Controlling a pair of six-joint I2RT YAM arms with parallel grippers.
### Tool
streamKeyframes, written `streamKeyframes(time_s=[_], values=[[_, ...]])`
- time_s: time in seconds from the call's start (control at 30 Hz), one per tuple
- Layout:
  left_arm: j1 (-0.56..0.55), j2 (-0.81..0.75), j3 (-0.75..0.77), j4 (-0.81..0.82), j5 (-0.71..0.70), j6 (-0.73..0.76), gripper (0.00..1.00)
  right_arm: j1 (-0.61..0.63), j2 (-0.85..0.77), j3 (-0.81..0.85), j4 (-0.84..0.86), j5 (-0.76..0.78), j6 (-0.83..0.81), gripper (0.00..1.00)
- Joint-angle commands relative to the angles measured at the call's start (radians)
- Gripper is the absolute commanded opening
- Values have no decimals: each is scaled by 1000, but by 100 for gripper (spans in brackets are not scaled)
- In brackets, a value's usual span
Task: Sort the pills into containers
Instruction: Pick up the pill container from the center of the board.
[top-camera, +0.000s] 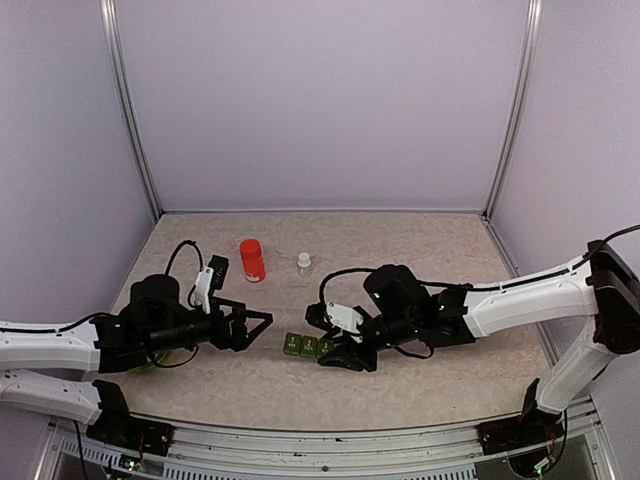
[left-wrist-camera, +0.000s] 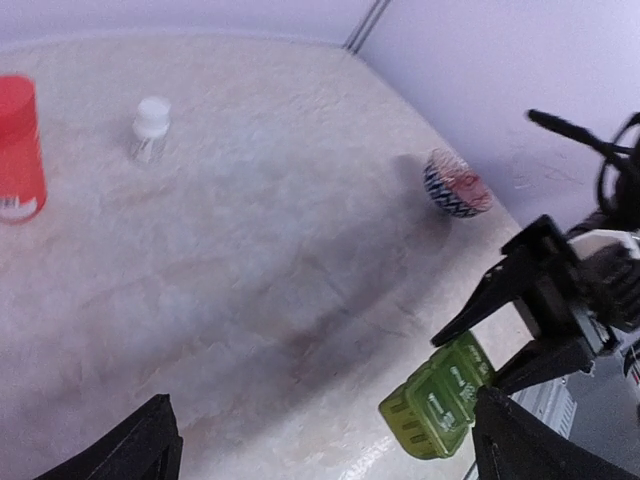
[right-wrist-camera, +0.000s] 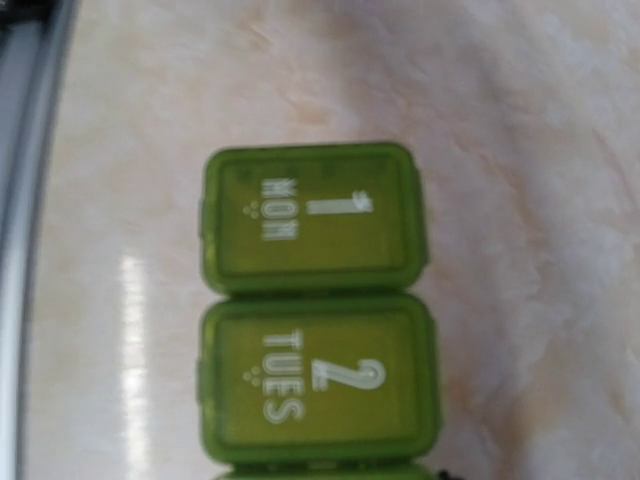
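The containers (top-camera: 307, 346) are a green strip of joined lidded boxes held up off the table between the two arms. The right wrist view looks straight down on the containers (right-wrist-camera: 318, 300), where closed lids read MON 1 and TUES 2. My right gripper (top-camera: 337, 352) is closed across the strip's right end. In the left wrist view its black fingers (left-wrist-camera: 500, 295) sit on both sides of the containers (left-wrist-camera: 432, 400). My left gripper (top-camera: 256, 326) hovers open to the strip's left, holding nothing. No pills can be made out.
A red bottle (top-camera: 252, 260) and a small clear vial with a white cap (top-camera: 304, 263) stand behind the arms. A blue-patterned paper cup (left-wrist-camera: 456, 185) sits near the right wall. A lime-green bowl (top-camera: 147, 366) peeks out under the left arm.
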Motion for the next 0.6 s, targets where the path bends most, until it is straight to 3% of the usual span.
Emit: streamKeyframes(time_s=[0.0, 0.13, 0.57], values=[[-19, -147, -99, 287, 114, 189, 99, 4, -70, 28, -101, -106, 37, 32], [-22, -233, -182, 467, 220, 278, 99, -1, -118, 45, -164, -184, 62, 32], [-56, -95, -47, 336, 478, 477, 99, -38, -235, 112, -337, -293, 47, 37]])
